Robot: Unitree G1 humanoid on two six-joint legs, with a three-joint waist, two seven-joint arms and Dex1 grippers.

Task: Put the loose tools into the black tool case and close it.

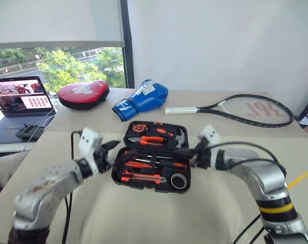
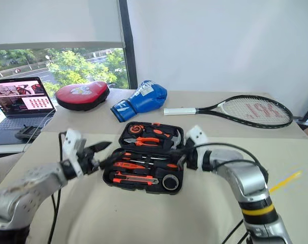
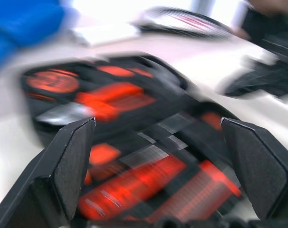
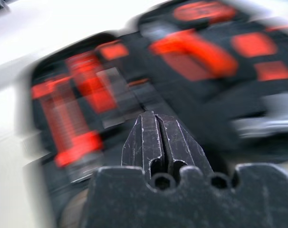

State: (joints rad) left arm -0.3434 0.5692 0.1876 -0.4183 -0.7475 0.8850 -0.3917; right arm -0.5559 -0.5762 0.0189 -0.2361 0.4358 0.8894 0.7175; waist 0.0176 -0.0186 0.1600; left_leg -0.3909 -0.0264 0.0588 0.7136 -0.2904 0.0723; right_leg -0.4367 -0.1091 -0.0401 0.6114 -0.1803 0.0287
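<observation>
the black tool case (image 1: 151, 157) lies open on the counter (image 1: 205, 203), tools seated in its slots; left gripper (image 1: 109, 150) at its left edge, jaws spread wide; right gripper (image 4: 156, 142) at the right edge, jaws pressed together, empty; both seem placed to fold the lid shut

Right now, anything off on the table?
Nothing stands out. The case lies open and flat with tools seated in its slots; no loose tools lie beside it. The left pincer is open, the right pincer shut, both empty at the case's sides.
</observation>
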